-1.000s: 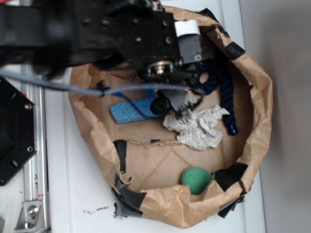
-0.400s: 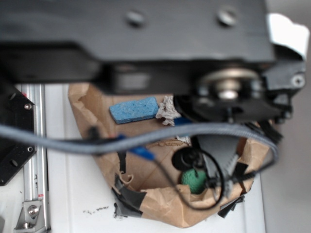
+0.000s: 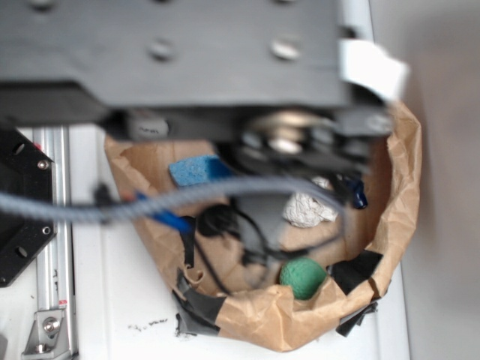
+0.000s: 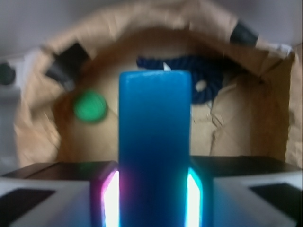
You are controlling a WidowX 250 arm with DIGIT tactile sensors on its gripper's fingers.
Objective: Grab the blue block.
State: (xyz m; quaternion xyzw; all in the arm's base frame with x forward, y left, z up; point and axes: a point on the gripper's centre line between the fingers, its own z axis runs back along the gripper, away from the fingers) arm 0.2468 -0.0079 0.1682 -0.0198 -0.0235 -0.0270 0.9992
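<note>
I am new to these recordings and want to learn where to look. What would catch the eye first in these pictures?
In the wrist view, the blue block fills the centre, standing upright between the lit fingers of the gripper, which is shut on it. Behind it lies the brown paper bin, with a green ball at the left and a dark blue rope at the back. In the exterior view, the blurred black arm covers the top of the picture.

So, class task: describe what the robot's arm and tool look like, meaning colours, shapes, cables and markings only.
The arm is black, boxy and flat-sided, with round silver screw heads and a white label at one corner. A grey braided cable loops beneath it, beside thinner black wires. In the wrist view the tool has pale grey, blocky fingers with dark insets and glowing white inner pads edged pink and cyan.
</note>
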